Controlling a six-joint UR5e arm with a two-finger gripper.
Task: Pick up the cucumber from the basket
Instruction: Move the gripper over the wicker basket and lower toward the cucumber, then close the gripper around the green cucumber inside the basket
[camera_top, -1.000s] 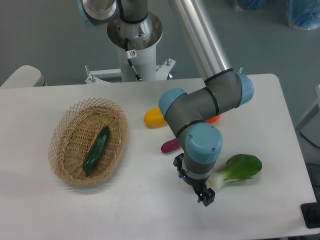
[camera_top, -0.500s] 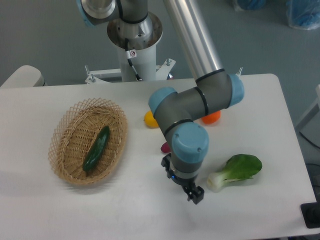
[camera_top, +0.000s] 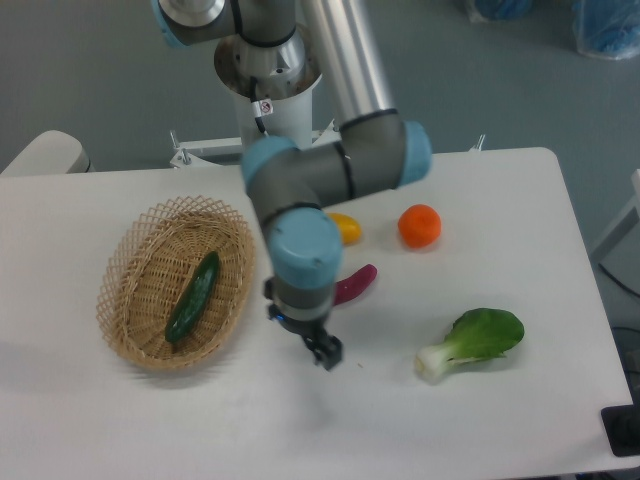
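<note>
Fixed camera: I see the cucumber (camera_top: 193, 297) lying diagonally inside the basket (camera_top: 130, 262) at table left, untouched. My gripper (camera_top: 327, 352) hangs just right of the basket over bare table, holding nothing; finger gap I can't tell

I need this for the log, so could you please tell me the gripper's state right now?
Gripper: holding nothing, above the bare table right of the basket; open or shut cannot be told. The cucumber lies in the basket.

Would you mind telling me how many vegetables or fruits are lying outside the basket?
4: a yellow piece, an orange, a purple piece and a bok choy. The arm may hide others.
</note>
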